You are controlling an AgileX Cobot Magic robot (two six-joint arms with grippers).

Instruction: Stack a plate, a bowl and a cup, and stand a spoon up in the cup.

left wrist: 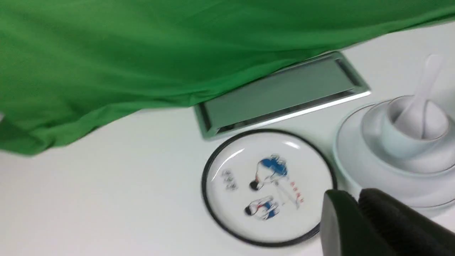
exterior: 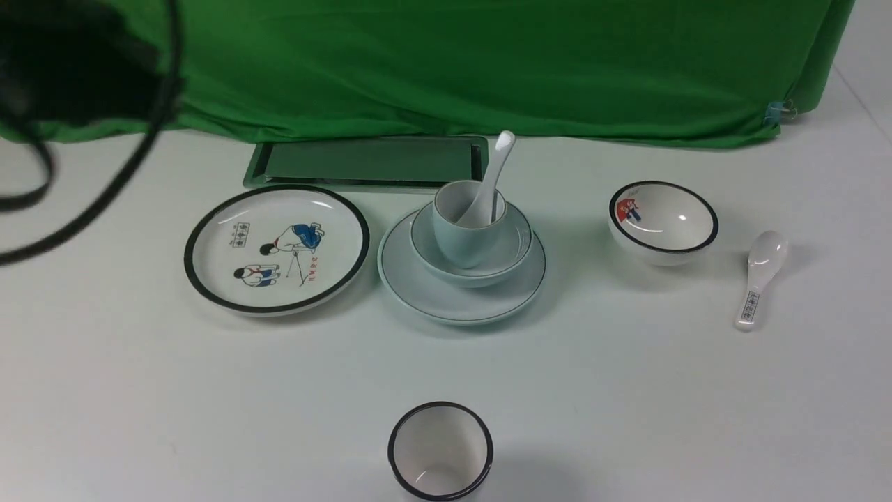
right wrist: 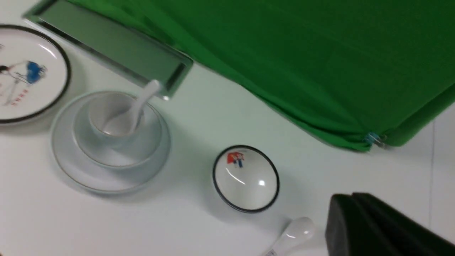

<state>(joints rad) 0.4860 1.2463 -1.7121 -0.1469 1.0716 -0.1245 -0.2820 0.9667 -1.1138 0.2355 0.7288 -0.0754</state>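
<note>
Dead centre of the white worktop (exterior: 139, 390) you've got the full stack. The plain pale blue-green round plate (exterior: 418, 279) sits at the bottom. The matching pale blue-green bowl (exterior: 517, 245) rests on it, and the pale blue-green handleless cup (exterior: 453, 237) stands upright in the bowl. The glossy white ceramic soup spoon (exterior: 496, 167) stands in that cup, scoop down, handle leaning towards 1 o'clock.

At 9 o'clock of the stack, just beside it, lies the white black-rimmed plate with cartoon figures (exterior: 209, 244). At 3 o'clock, apart from it, sits the small white black-rimmed bowl with a red-and-blue picture (exterior: 669, 230). The white spoon with dark print on its handle (exterior: 759, 272) lies flat at 4 o'clock of that bowl. Down at 6 o'clock stands the white cup with a thick black rim (exterior: 440, 450). At 11 o'clock a shiny metal frame (exterior: 369, 162) lies along the green cloth (exterior: 488, 63).

Your left claw (left wrist: 357, 199) is pressed closed with nothing in it, hanging above the cartoon plate's edge. Your right claw (right wrist: 350, 201) is closed and empty too, high above the worktop. The left arm (exterior: 70, 63) is a dark blur at 10 o'clock in the front view.
</note>
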